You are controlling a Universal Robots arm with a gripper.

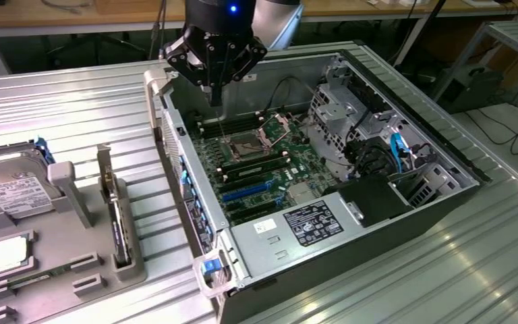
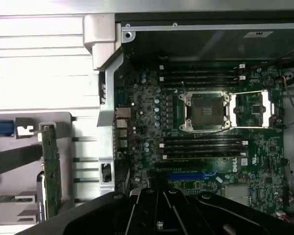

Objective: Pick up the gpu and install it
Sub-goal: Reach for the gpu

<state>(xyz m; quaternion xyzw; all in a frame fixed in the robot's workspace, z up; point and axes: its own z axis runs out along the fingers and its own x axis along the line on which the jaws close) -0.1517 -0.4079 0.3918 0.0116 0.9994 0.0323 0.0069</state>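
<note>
The gpu (image 2: pixel 51 166) stands on edge in a grey holder (image 1: pixel 43 283) just beside the open computer case (image 1: pixel 268 260), on a ribbed metal table (image 1: pixel 70 108). The gripper (image 1: pixel 215 98), fingers pressed together and empty, hangs over the case; a workbench (image 1: pixel 79 15) stands beyond it.

Item count, as observed:

- Tabletop (image 1: pixel 79 101): one.
- Case (image 1: pixel 268 260): one, with one motherboard (image 1: pixel 259 165) inside.
- Socket (image 2: pixel 206 111): one.
- Memory-slot banks (image 2: pixel 201 73): two. The slots per bank could not be counted reliably.
- Power supply (image 1: pixel 318 223): one, bearing two labels.
- Tray (image 1: pixel 61 283): one, which carried four parts.
- Gpu (image 1: pixel 117 209): one.
- Hard drive (image 1: pixel 11 185): one.
- Processor chip (image 1: pixel 9 253): one.
- Memory stick: one.
- Arm (image 1: pixel 272 20): one, fitted with one gripper (image 1: pixel 214 100).

In total, four loose parts were counted against one case.
</note>
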